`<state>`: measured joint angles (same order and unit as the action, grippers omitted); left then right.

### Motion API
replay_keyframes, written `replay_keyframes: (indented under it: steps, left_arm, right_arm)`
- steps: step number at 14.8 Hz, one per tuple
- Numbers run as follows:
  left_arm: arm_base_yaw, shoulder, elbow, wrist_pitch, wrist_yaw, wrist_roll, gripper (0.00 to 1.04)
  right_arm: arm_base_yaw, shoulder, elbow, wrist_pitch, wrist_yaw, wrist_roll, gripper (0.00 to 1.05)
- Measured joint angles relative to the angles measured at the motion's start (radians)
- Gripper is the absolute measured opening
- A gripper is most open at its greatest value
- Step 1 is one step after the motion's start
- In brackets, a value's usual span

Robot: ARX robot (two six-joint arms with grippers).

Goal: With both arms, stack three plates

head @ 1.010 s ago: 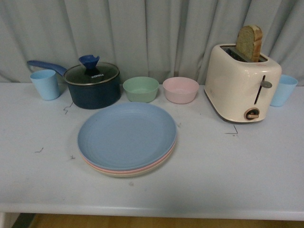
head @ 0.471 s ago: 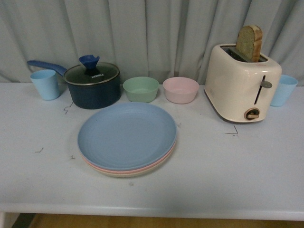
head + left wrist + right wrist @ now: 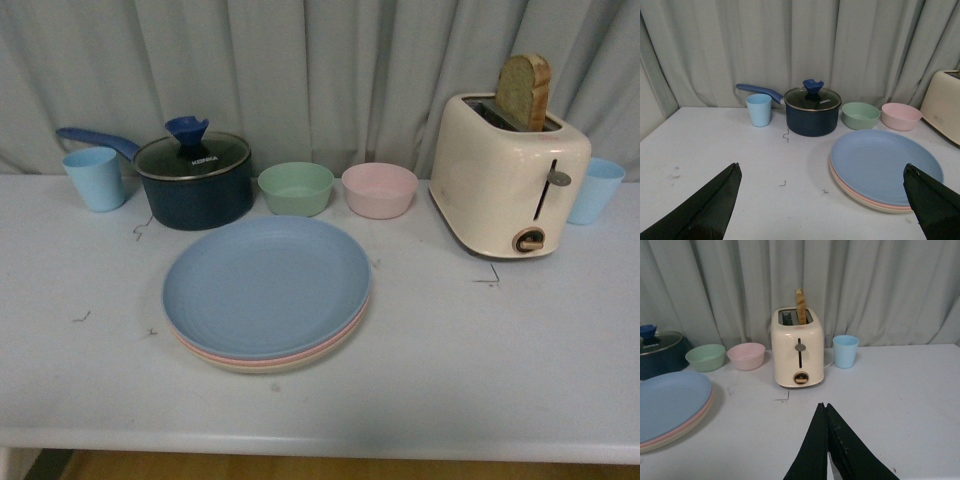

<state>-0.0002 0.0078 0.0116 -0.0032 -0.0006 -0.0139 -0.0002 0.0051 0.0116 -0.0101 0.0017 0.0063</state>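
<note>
Plates [image 3: 266, 290] stacked, blue on pink on cream, unchanged over the last second; left gripper [image 3: 822, 200] spread wide, right gripper [image 3: 826, 440] closed empty: task apparently complete.

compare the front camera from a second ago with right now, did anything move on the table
Nothing visibly changed. The blue plate lies on top of the pink plate and the beige plate, as it did a second ago. The saucepan, both bowls, the toaster and the cups stand where they stood. No arm shows in the front view at either moment.
</note>
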Motion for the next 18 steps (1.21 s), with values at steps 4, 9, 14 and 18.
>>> replay_keyframes:
  steps: [4,9,14,18]
  left_arm:
    - [0.0,0.0,0.0,0.0,0.0,0.0,0.98]
    - [0.0,0.0,0.0,0.0,0.0,0.0,0.98]
    - [0.0,0.0,0.0,0.0,0.0,0.0,0.98]
    - [0.0,0.0,0.0,0.0,0.0,0.0,0.98]
  right_arm:
    - [0.0,-0.001,0.0,0.006,0.0,0.0,0.27]
    - [0.0,-0.001,0.0,0.006,0.0,0.0,0.89]
    - [0.0,-0.001,0.0,0.006,0.0,0.0,0.98]
    - [0.0,-0.001,0.0,0.006,0.0,0.0,0.98]
